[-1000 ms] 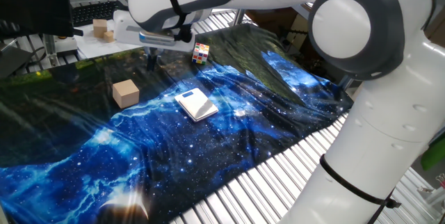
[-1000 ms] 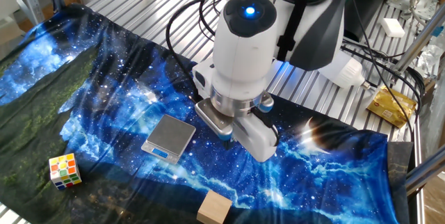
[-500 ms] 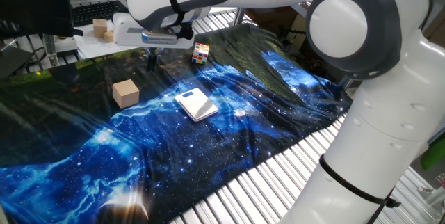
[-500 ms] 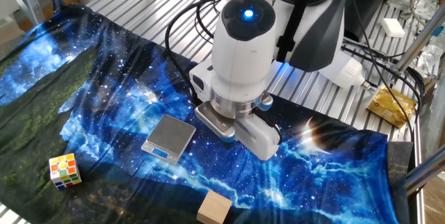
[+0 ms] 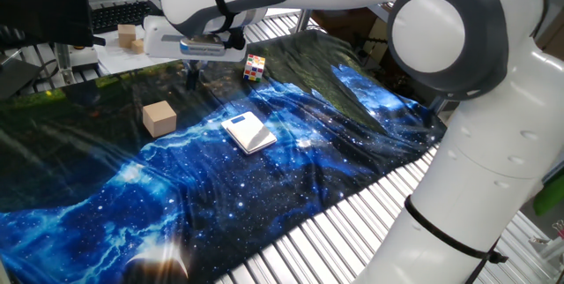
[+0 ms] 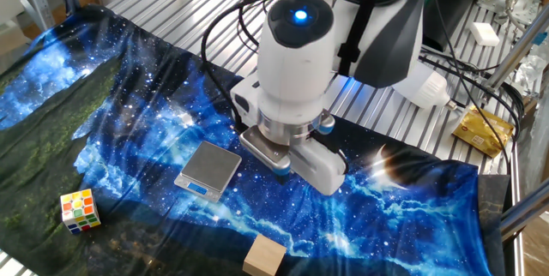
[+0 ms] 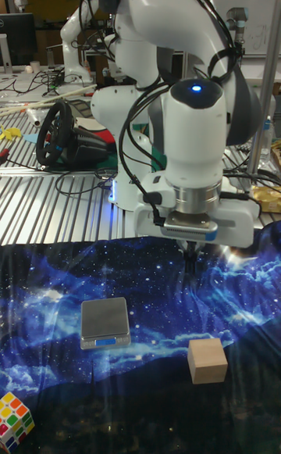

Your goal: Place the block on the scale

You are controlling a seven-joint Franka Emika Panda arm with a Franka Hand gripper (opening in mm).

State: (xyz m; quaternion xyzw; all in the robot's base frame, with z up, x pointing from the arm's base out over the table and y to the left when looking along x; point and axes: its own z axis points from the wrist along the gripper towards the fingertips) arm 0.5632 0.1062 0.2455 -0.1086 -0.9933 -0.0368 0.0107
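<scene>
The block (image 5: 159,117) is a plain tan wooden cube resting on the blue galaxy cloth, also seen in the tall view as block (image 7: 207,360) and low in the other fixed view as block (image 6: 264,256). The scale (image 5: 248,131) lies flat on the cloth to its side, with nothing on it; scale (image 7: 104,322), scale (image 6: 208,170). My gripper (image 7: 190,259) hangs above the cloth, behind the block and apart from it, its dark fingers close together and holding nothing. In one fixed view the gripper (image 5: 192,76) is past the block. The wrist body hides the fingers in the other fixed view.
A multicoloured puzzle cube (image 5: 255,67) sits on the cloth beyond the scale; puzzle cube (image 6: 79,210). Smaller wooden blocks (image 5: 130,37) lie on white paper at the back. The cloth is wrinkled over a ribbed metal table (image 6: 180,2).
The wrist has shifted slightly, a little to the left in the other fixed view. The block and the scale have not moved.
</scene>
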